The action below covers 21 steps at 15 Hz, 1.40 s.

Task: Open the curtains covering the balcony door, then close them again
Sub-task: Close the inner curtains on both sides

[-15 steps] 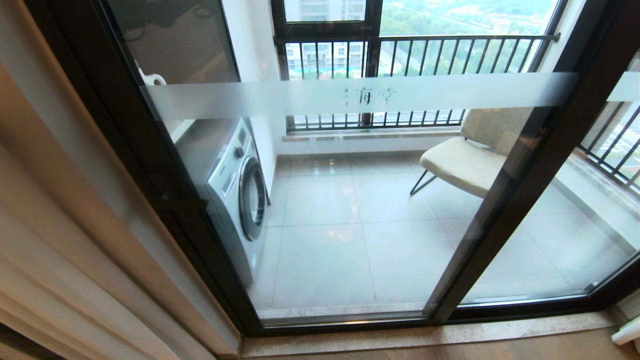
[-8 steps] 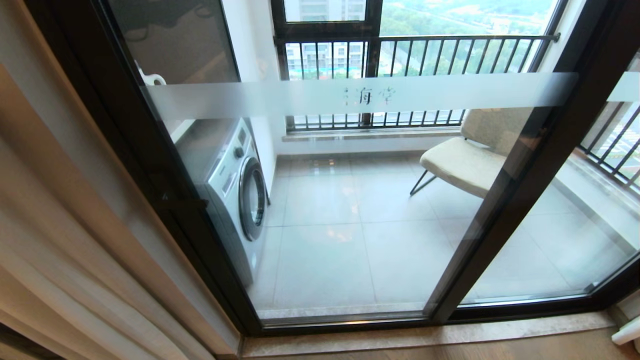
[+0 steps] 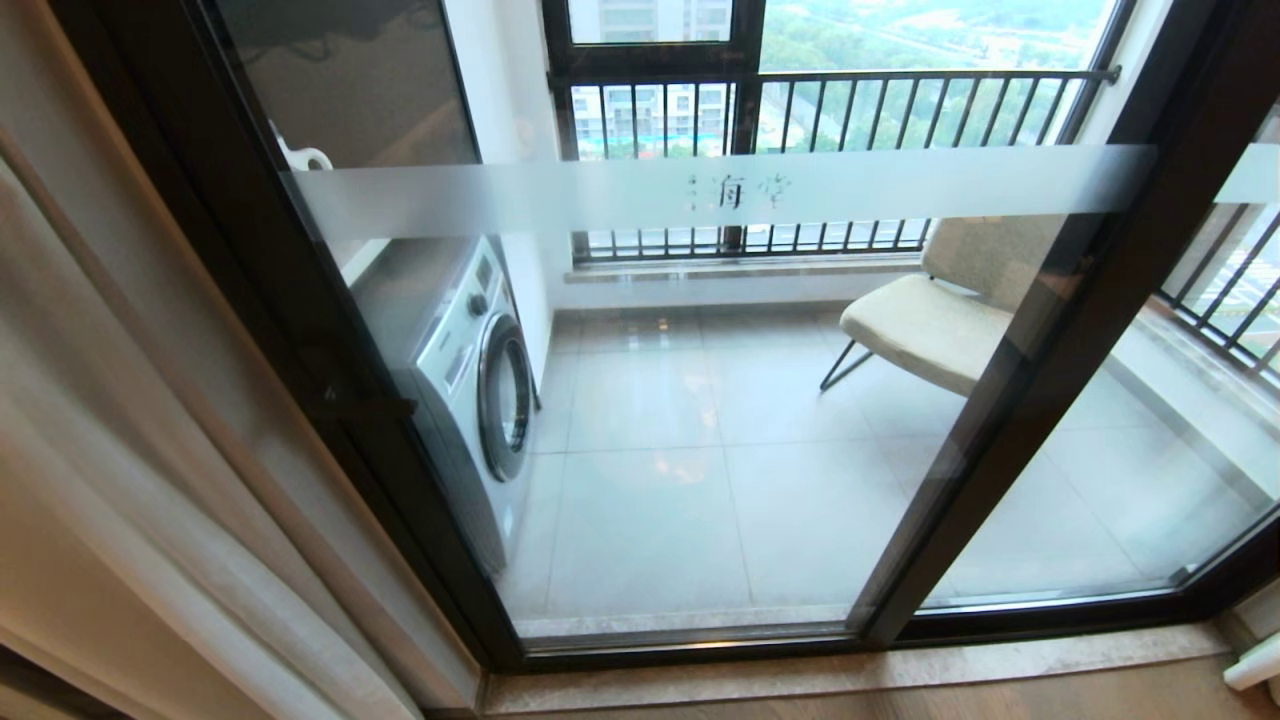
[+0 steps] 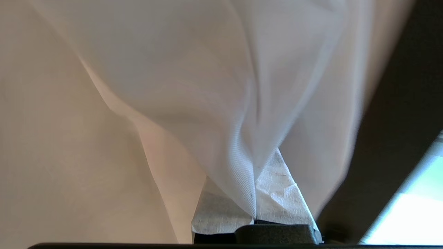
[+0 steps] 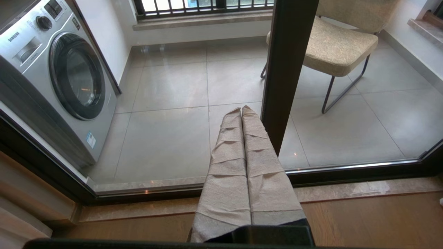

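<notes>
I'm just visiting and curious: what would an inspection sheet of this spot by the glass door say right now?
Surface: wooden floor and a stone sill in front of the door.
Job's things: curtains gathered at the left; balcony door uncovered, panels shut.
Clutter: nothing seen.
Grippers: left end effector shut on the sheer curtain; right end effector shut, empty, pointing at the door.
Cables: nothing seen.
Surroundings: washing machine, chair and railing on the balcony.

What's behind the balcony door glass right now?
Behind the balcony door: a washing machine, a chair, tiled floor and a railing. The curtains hide whatever lies further left.
</notes>
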Tool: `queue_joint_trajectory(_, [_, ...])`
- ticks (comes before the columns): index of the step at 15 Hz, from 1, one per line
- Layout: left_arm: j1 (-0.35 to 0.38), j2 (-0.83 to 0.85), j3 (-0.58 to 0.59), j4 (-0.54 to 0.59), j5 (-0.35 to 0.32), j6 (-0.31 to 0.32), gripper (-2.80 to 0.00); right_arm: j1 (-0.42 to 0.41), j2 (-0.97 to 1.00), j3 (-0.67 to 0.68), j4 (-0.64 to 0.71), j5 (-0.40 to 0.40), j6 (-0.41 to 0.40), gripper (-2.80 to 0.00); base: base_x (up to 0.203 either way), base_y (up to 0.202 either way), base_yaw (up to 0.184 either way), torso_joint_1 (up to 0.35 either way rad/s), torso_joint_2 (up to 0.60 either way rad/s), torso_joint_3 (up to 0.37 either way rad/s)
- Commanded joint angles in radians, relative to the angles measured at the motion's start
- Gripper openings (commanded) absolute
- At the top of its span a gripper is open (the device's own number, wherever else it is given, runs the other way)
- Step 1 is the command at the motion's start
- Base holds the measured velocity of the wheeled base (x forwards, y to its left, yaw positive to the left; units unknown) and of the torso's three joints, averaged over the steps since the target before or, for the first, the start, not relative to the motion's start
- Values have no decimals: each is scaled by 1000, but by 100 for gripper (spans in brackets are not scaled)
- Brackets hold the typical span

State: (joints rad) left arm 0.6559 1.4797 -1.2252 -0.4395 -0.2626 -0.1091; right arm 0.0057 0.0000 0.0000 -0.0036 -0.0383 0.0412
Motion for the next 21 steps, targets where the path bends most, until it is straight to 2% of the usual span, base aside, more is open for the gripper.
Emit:
queue_joint_trajectory(1, [-64, -84, 36, -2, -3, -3, -280, 0, 2, 0, -1, 0, 0, -280, 0, 0, 0, 0, 0, 0])
queue_joint_trajectory(4, [-156, -155, 92, -1, -2, -14, -280, 0, 2, 0, -1, 0, 0, -280, 0, 0, 0, 0, 0, 0])
queue_joint_trajectory(10, [-352, -205, 125, -2, 8, -15, -280, 0, 2, 0, -1, 0, 0, -280, 0, 0, 0, 0, 0, 0])
queue_joint_trajectory(17, [-479, -205, 129, -1, 13, -14, -280, 0, 2, 0, -1, 0, 0, -280, 0, 0, 0, 0, 0, 0])
queue_joint_trajectory(21, [-489, -205, 138, -4, 11, -14, -280, 0, 2, 0, 0, 0, 0, -280, 0, 0, 0, 0, 0, 0])
